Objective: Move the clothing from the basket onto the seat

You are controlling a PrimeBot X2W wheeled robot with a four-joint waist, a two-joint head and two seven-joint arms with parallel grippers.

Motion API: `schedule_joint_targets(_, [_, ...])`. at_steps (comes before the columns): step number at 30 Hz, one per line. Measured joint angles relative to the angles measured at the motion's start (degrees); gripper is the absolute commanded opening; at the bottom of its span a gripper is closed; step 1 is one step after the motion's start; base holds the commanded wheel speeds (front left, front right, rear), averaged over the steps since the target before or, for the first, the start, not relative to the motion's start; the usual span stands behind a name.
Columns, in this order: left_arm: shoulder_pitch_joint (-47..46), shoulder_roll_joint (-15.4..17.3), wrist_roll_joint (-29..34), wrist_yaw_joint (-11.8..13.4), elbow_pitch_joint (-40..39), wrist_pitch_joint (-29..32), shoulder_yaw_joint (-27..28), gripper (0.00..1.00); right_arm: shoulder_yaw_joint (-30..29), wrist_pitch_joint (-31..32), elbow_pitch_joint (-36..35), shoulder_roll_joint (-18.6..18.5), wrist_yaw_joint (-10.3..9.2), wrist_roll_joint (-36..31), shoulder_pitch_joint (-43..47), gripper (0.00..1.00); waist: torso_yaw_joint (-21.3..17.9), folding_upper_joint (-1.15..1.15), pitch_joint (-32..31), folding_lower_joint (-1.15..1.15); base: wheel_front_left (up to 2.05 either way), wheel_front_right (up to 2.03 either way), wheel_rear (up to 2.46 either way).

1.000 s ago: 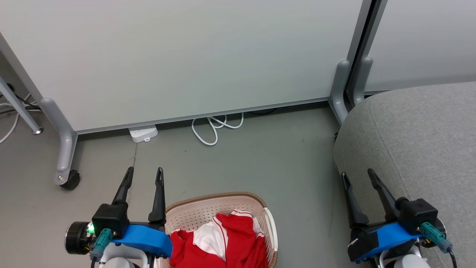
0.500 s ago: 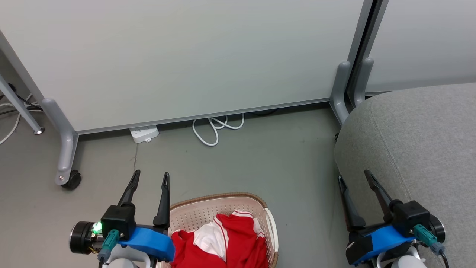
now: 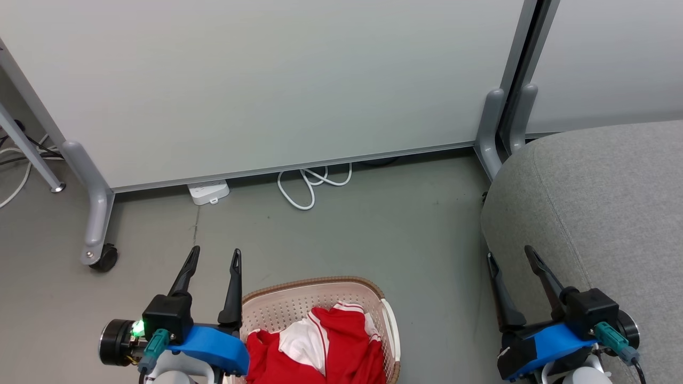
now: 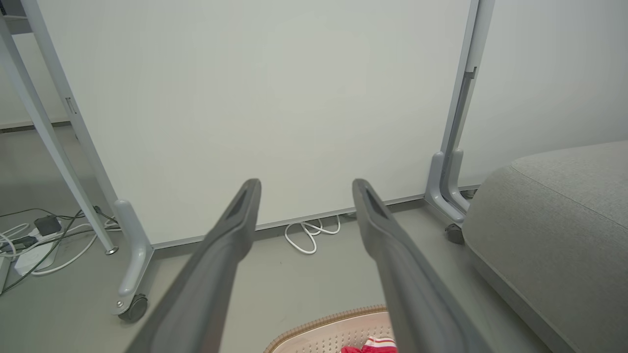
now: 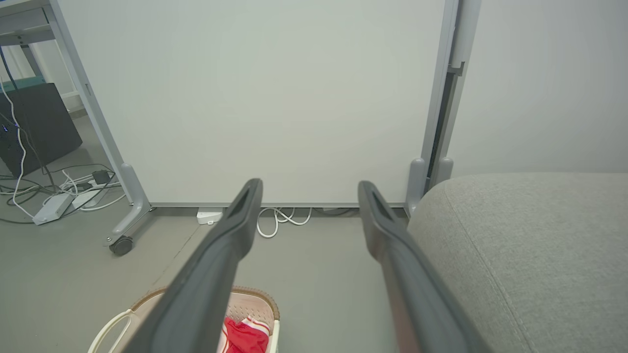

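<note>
Red clothing (image 3: 320, 349) with white panels lies bunched in the cream basket (image 3: 288, 304) with its brown rim, on the floor at the bottom centre of the head view. The grey seat (image 3: 603, 213) fills the right side. My left gripper (image 3: 213, 255) stands open and empty just left of the basket. My right gripper (image 3: 511, 257) is open too, at the seat's near left edge. In the left wrist view the basket rim (image 4: 324, 326) and a scrap of clothing (image 4: 375, 345) peek below the open left gripper (image 4: 305, 185). The right wrist view shows the basket (image 5: 250, 306), clothing (image 5: 243, 338) and seat (image 5: 530, 255) around the open right gripper (image 5: 309, 185).
A white partition panel (image 3: 267, 80) on grey wheeled legs (image 3: 96, 224) stands behind the floor. A white power strip (image 3: 209, 192) and a looped white cable (image 3: 309, 186) lie at its foot. More cables (image 5: 59, 196) lie at the left.
The left gripper has stayed where it was. The right gripper has stayed in place too. The clothing has not moved.
</note>
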Motion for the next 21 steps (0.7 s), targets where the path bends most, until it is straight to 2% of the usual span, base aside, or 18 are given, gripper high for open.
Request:
schedule_joint_targets(13, [-3.4, 0.1, 0.2, -0.7, 3.7, 0.0, -1.5, 1.00, 0.1, 0.0, -0.3, 0.0, 0.00, 0.0, -0.7, 1.00, -0.3, 0.00, 1.8, 0.00, 0.00, 0.00, 0.00])
schedule_joint_targets(21, [-10.5, 2.7, 1.3, -1.3, 11.3, 0.0, -6.4, 1.00, 1.1, 0.0, -1.0, 0.0, 0.00, 0.0, -4.0, 1.00, -1.8, 0.00, 6.8, 0.00, 0.00, 0.00, 0.00])
